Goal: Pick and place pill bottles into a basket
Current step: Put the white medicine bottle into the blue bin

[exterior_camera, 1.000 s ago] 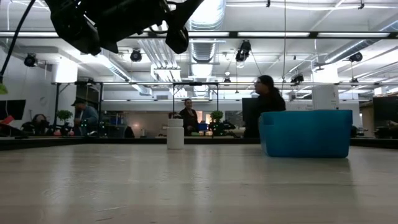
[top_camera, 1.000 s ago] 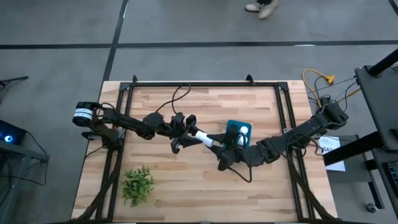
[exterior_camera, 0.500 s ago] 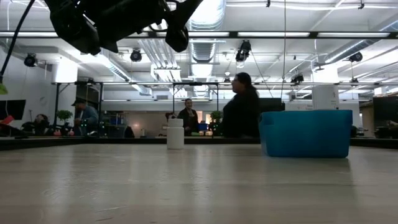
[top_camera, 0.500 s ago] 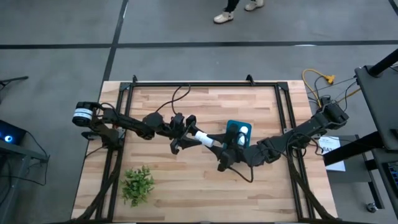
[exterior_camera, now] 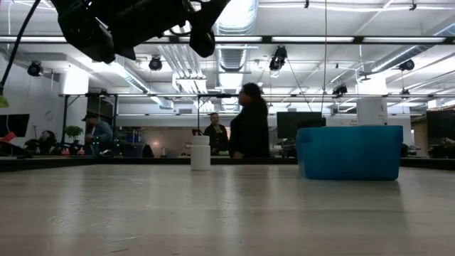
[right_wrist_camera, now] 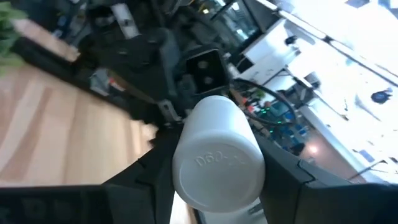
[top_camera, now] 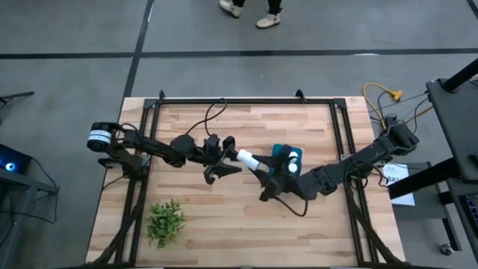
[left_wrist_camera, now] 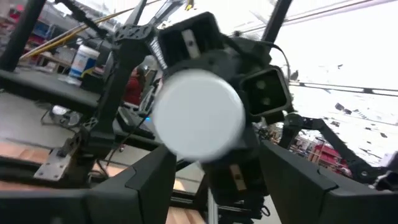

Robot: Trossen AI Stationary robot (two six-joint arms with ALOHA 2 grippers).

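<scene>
A white pill bottle [top_camera: 248,158] hangs in the air over the middle of the table, between my two grippers. My right gripper [top_camera: 260,167] is shut on it. My left gripper [top_camera: 231,155] is open, its fingers standing on either side of the bottle's cap end [left_wrist_camera: 198,114]; I cannot tell whether they touch it. The teal basket [top_camera: 281,152] stands just right of the bottle, with two white bottles [top_camera: 293,156] inside it. In the low view another bottle [exterior_camera: 200,153] stands upright on the table, left of the basket [exterior_camera: 350,152]. My right gripper pinches the bottle between its two fingers [right_wrist_camera: 149,180] at its bottom end [right_wrist_camera: 217,169], coming level from the table's right and near side. The fingers lie along the bottle. The bottle is lifted clear of the table, roughly level, its cap pointing at my left gripper.
A green leafy plant [top_camera: 166,222] lies near the table's front left. A black metal frame [top_camera: 224,101] runs round the table's edges. Cables and a stand [top_camera: 388,101] are beyond the right edge. People move in the room behind [exterior_camera: 249,121].
My right gripper has carried the bottle a little toward the table's far edge, and less of the basket now shows beside it. My left gripper stays in place. A person in the room beyond has walked across.
</scene>
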